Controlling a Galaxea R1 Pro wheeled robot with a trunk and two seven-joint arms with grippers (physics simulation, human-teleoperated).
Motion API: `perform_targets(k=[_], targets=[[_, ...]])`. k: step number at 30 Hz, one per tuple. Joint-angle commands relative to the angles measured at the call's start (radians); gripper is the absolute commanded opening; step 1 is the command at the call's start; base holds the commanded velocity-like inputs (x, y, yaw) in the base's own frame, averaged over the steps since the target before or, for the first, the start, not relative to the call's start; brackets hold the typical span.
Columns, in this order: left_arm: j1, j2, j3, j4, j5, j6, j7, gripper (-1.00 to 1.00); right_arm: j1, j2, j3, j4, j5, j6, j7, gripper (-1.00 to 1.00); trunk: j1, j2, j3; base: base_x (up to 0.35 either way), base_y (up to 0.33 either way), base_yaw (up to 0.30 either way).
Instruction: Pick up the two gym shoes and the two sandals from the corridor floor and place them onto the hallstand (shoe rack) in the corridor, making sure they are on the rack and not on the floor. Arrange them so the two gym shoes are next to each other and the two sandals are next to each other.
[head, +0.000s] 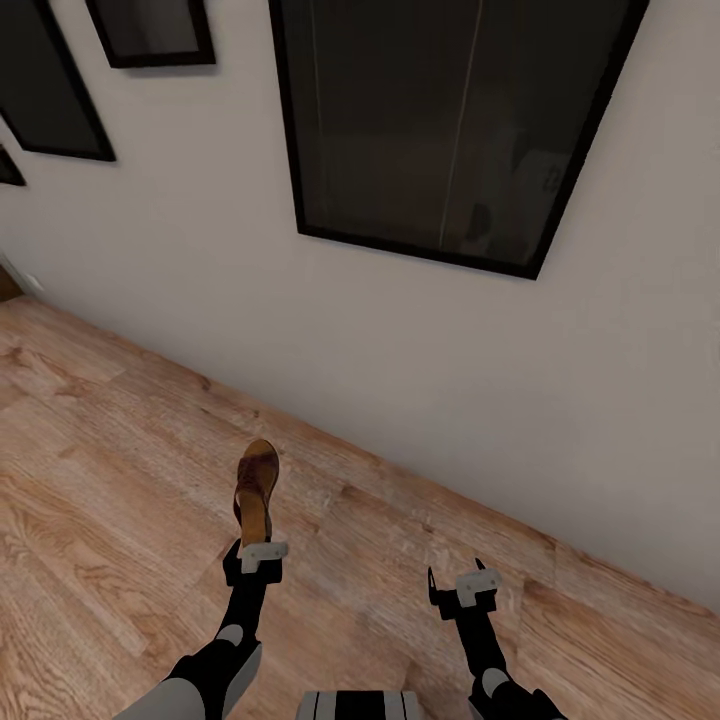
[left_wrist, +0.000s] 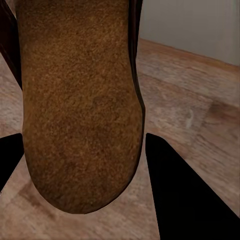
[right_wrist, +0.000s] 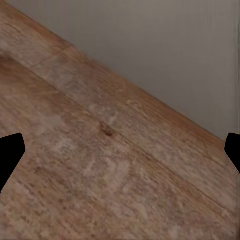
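**One sandal in the left tool, rack out of sight**

A brown sandal (head: 256, 492) is being held in the left tool (head: 257, 558), gripped at one end so that the rest of it is sticking out ahead of the fingers, above the corridor floor (head: 110, 500). In the left wrist view its suede-like tan face (left_wrist: 80, 105) is lying between the two dark fingers (left_wrist: 185, 195), with a darker edge showing along one side; which face this is, sole or footbed, I cannot tell for sure. The end grip is probably serving a purpose: it is leaving the length of the sandal free to be slid onto a shelf or top without the fingers getting in the way.

The right tool (head: 462, 590) is carrying nothing, its fingers spread wide; the right wrist view is looking between the two finger tips (right_wrist: 10, 150) at bare planks and the foot of the wall. It is likely being kept free for another shoe.

Both arms are being held low and forward, near the robot's body, which suits travelling. Ahead there is a pale wall (head: 420, 340) with dark-framed pictures (head: 450, 120) hanging on it. The robot is, by my judgement, turning or driving in search of the rack, so the placing step is not yet begun.
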Motion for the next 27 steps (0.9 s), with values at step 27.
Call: perform_targets(k=[27], targets=[[0.000, 0.000, 0.001, 0.001, -0.004, 0.001, 0.001, -1.00, 0.000, 0.000, 0.000, 0.003, 0.000, 0.000, 0.000, 1.00, -0.031, 0.051, 0.057, 0.000, 0.000, 0.000]])
